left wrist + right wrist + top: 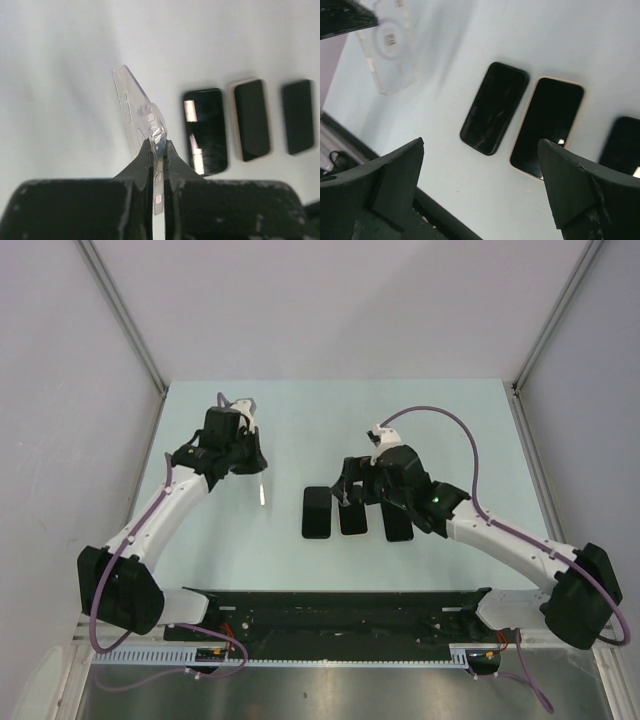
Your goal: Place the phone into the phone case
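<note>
So far the left gripper [157, 145] is clamped on the case [137, 107], the right gripper [481, 150] hangs wide apart over three phones [547, 125], and none is in yet.

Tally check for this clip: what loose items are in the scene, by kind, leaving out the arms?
Phones: 3, lying side by side on the table
Clear phone case: 1, pinched in the left claw
Total: 4
</note>
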Motion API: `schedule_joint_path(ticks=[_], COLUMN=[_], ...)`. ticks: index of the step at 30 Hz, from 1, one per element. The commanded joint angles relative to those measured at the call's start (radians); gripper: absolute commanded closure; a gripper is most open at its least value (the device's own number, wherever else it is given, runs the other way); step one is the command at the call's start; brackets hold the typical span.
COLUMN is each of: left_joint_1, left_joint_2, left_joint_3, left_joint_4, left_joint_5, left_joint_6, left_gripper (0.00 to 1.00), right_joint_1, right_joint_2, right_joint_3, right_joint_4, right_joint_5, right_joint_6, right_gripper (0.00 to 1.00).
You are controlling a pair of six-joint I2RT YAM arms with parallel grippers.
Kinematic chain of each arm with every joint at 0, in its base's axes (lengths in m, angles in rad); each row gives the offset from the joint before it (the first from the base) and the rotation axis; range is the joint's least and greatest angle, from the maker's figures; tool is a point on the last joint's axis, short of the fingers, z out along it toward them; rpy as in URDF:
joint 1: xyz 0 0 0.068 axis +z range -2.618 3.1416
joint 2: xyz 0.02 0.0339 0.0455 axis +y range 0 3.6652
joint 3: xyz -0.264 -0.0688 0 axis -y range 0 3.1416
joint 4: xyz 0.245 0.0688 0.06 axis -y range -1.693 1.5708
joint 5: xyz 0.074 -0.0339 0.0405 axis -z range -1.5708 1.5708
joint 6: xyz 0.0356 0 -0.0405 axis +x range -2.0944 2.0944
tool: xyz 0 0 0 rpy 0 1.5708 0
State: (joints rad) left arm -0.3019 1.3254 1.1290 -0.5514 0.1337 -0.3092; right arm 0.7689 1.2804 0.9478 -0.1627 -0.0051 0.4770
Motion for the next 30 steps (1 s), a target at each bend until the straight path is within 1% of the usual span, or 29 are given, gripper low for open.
schedule_joint_path(ticks=[1, 2, 5, 7, 9, 12, 14, 17, 19, 23, 26, 27, 29, 30], left_joint_1=[-0.002, -0.002, -0.009, -0.025, -0.035, -0.058, -0.072, -0.094, -0.101, -0.114, -0.114, -0.112, -0.114, -0.112], left_joint_2=[0.007, 0.027, 0.102, 0.144, 0.195, 0.242, 0.284, 0.327, 0.350, 0.379, 0.388, 0.390, 0.385, 0.382], left_joint_3=[0.046, 0.045, 0.049, 0.055, 0.055, 0.058, 0.063, 0.055, 0.046, 0.043, 0.043, 0.046, 0.049, 0.054], left_joint_4=[-0.156, -0.160, -0.186, -0.208, -0.208, -0.205, -0.196, -0.165, -0.136, -0.113, -0.101, -0.090, -0.079, -0.074], left_joint_5=[-0.330, -0.338, -0.356, -0.362, -0.339, -0.315, -0.295, -0.220, -0.162, -0.141, -0.100, -0.091, -0.060, -0.052], left_joint_6=[0.101, 0.102, 0.094, 0.087, 0.059, 0.025, 0.002, -0.033, -0.056, -0.080, -0.091, -0.093, -0.099, -0.100], left_gripper=[1.00, 1.00, 1.00, 1.00, 1.00, 1.00, 0.98, 0.93, 0.89, 0.80, 0.72, 0.65, 0.59, 0.50], right_joint_1=[0.010, 0.012, 0.004, -0.002, -0.003, -0.023, -0.045, -0.066, -0.069, -0.069, -0.069, -0.069, -0.071, -0.071], right_joint_2=[-0.084, -0.092, -0.101, -0.093, -0.096, -0.105, -0.110, -0.113, -0.112, -0.108, -0.098, -0.095, -0.075, -0.067], right_joint_3=[-0.009, -0.012, -0.030, -0.033, -0.038, -0.049, -0.050, -0.050, -0.050, -0.055, -0.058, -0.057, -0.058, -0.057], right_joint_4=[-0.116, -0.132, -0.184, -0.245, -0.271, -0.287, -0.305, -0.331, -0.348, -0.354, -0.356, -0.353, -0.347, -0.344], right_joint_5=[0.264, 0.267, 0.336, 0.430, 0.491, 0.501, 0.501, 0.504, 0.510, 0.513, 0.499, 0.495, 0.473, 0.464], right_joint_6=[-0.044, -0.070, -0.048, 0.023, 0.049, 0.043, 0.044, 0.058, 0.060, 0.049, 0.038, 0.037, 0.019, 0.012], right_gripper=[0.00, 0.00, 0.00, 0.00, 0.00, 0.00, 0.00, 0.00, 0.01, 0.01, 0.02, 0.02, 0.02, 0.03])
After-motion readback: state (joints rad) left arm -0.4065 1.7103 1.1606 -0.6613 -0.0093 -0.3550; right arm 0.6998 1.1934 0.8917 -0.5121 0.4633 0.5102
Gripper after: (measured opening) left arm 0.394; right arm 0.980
